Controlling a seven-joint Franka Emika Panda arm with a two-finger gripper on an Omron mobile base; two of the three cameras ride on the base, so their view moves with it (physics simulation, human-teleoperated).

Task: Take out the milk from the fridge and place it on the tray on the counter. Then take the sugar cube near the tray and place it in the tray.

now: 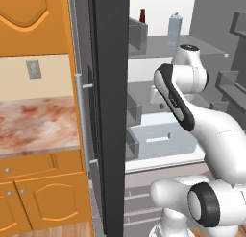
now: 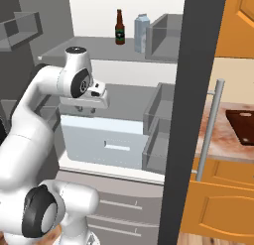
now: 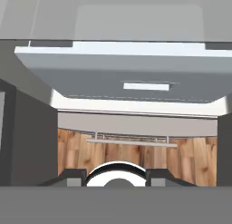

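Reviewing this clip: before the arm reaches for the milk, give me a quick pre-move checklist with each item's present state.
1. Fridge door open: ok.
2. Milk upright on the upper shelf: ok.
3. Dark bottle stands close beside the milk, possible knock: not ok.
4. Gripper aimed at the milk: not ok; it hangs lower, over the pale drawer.
5. Gripper open: ok.
6. Tray on the counter: ok.
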